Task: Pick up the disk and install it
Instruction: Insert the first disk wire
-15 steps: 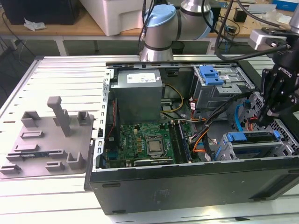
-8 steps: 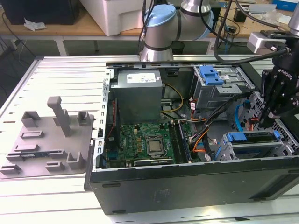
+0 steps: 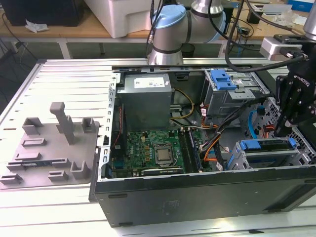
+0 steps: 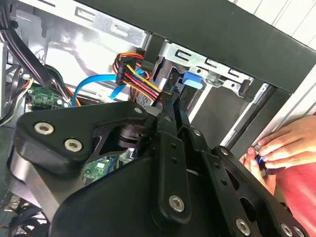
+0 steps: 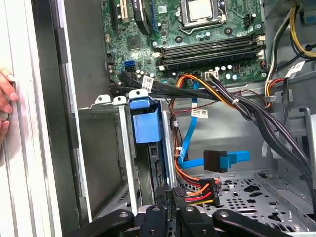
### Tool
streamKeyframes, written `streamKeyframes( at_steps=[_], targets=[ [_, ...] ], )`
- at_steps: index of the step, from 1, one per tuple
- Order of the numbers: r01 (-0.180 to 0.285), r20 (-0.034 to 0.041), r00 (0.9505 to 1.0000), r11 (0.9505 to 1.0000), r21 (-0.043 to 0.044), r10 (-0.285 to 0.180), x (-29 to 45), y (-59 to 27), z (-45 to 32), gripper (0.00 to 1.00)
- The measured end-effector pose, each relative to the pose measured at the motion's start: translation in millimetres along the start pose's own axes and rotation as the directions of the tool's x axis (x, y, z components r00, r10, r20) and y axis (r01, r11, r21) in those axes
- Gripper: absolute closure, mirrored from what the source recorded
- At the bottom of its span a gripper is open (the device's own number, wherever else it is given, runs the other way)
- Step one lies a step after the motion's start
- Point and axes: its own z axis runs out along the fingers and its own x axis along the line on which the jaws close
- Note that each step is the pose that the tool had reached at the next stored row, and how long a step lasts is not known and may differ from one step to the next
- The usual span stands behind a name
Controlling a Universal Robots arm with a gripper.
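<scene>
The disk [image 3: 266, 147] lies in the drive cage at the case's front corner, on the exterior view's right, its blue rail frame around it. In the first wrist view the disk [image 5: 146, 123] stands edge-on in the cage slot, its blue tab outward. In the second wrist view the blue tab of the disk [image 4: 192, 79] pokes from the cage. My gripper [image 3: 283, 131] hangs just above the disk's right end. Its fingers are pressed together, gripper [image 5: 172, 196] and gripper [image 4: 171, 102], beside the disk's rear edge and a black power plug [image 5: 195, 191] with red, orange and yellow wires.
A person's hands are out beyond the case's outer edge, away from the cage. Blue data cable [image 5: 227, 160], black cable bundles, the motherboard [image 3: 153, 150], grey power supply [image 3: 147, 98] and an upper blue bracket [image 3: 223, 79] crowd the case. A grey fixture plate [image 3: 44, 148] lies outside.
</scene>
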Motion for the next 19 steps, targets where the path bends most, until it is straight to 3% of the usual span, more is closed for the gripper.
streamKeyframes(
  at_steps=[13,19],
  targets=[
    [0.084,0.0032,0.9964,0.9957,0.0399,-0.084,7.4,9.2,1.0,0.84],
    [0.089,0.0051,0.996,0.9949,0.049,-0.089,9.1,10.9,1.5,0.84]
  ],
)
